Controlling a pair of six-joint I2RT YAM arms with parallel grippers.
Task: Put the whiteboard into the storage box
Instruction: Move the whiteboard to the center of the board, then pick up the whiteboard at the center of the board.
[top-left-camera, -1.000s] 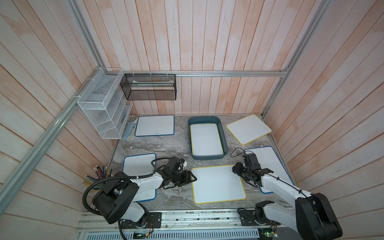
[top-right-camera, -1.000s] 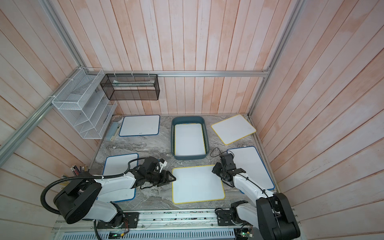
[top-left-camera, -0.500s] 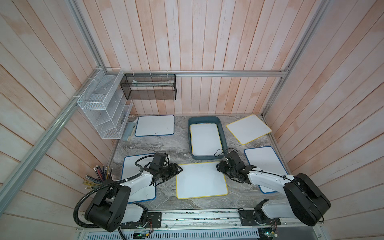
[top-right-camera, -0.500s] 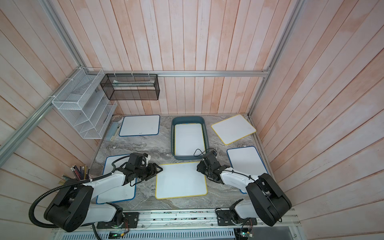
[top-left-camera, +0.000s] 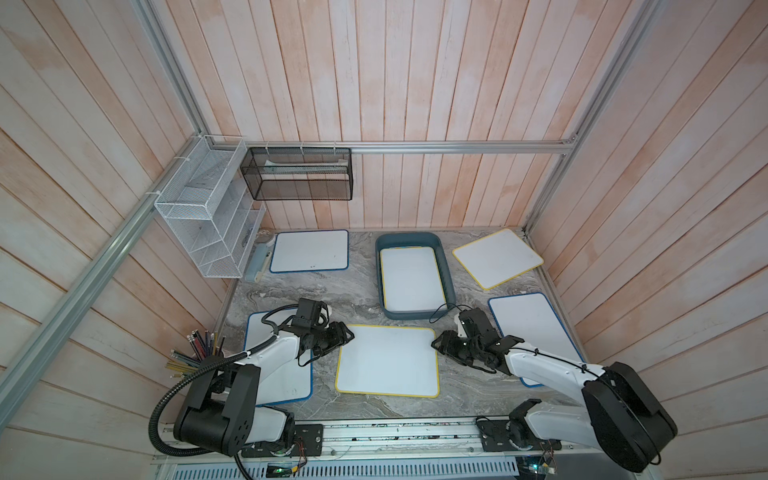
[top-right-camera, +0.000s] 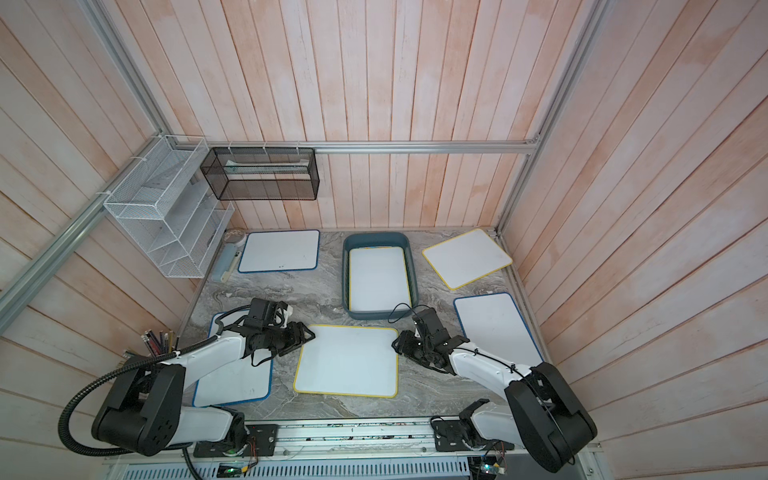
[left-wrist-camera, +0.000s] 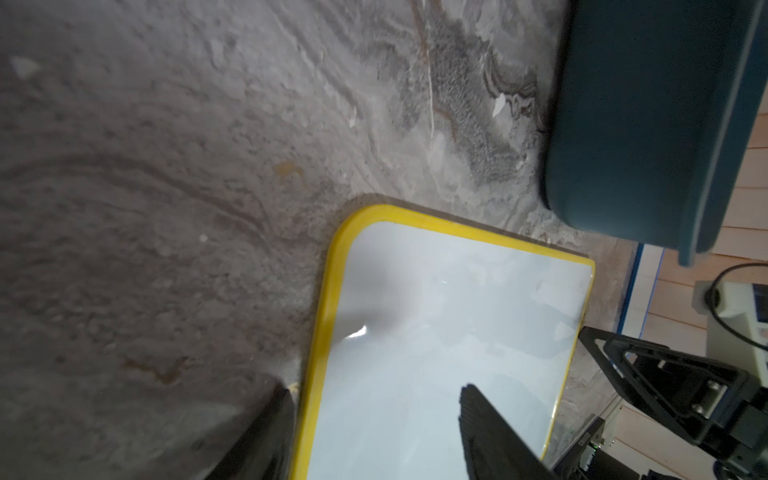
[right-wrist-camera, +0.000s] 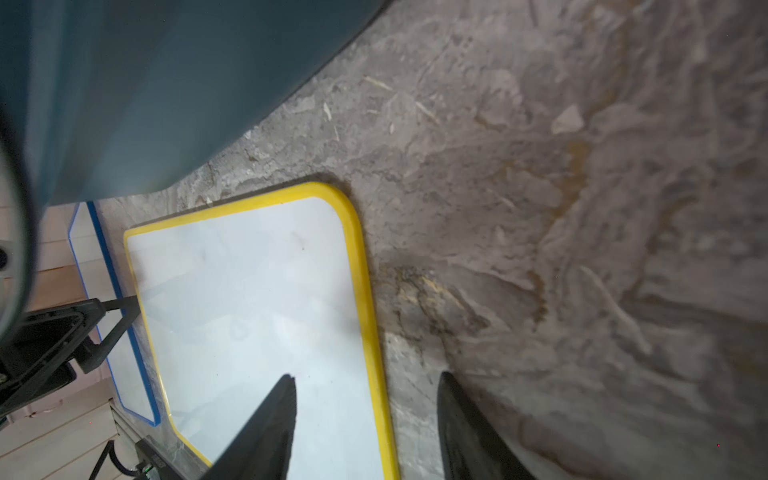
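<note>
Yellow-framed whiteboard (top-left-camera: 388, 361) lies flat on the bench (top-left-camera: 357, 291), centre front, between the two arms. It is not lifted.

Left gripper (top-left-camera: 349, 332) is at the board's left edge, close to the far corner. In the left wrist view the jaws are spread, one finger over the white face and one over bare bench, with the yellow frame between them. Nothing is pinched.

Right gripper (top-left-camera: 436, 343) mirrors it at the right edge. In the right wrist view the jaws are likewise parted astride the frame and hold nothing.

Storage box (top-left-camera: 411, 316) stands just beyond the board's far edge, a little to the robot's right. A yellow-edged board (top-left-camera: 411, 282) already lies inside it.

Key relation: the board's long axis looks to run side to side, from one gripper to the other, so each arm is at a short edge. The box's long axis runs away from the robot. My judgement is that the board needs about a quarter turn as well as a lift over the near wall.

The right arm seems slightly nearer the box, though the arms are about equally close to the board.
</note>
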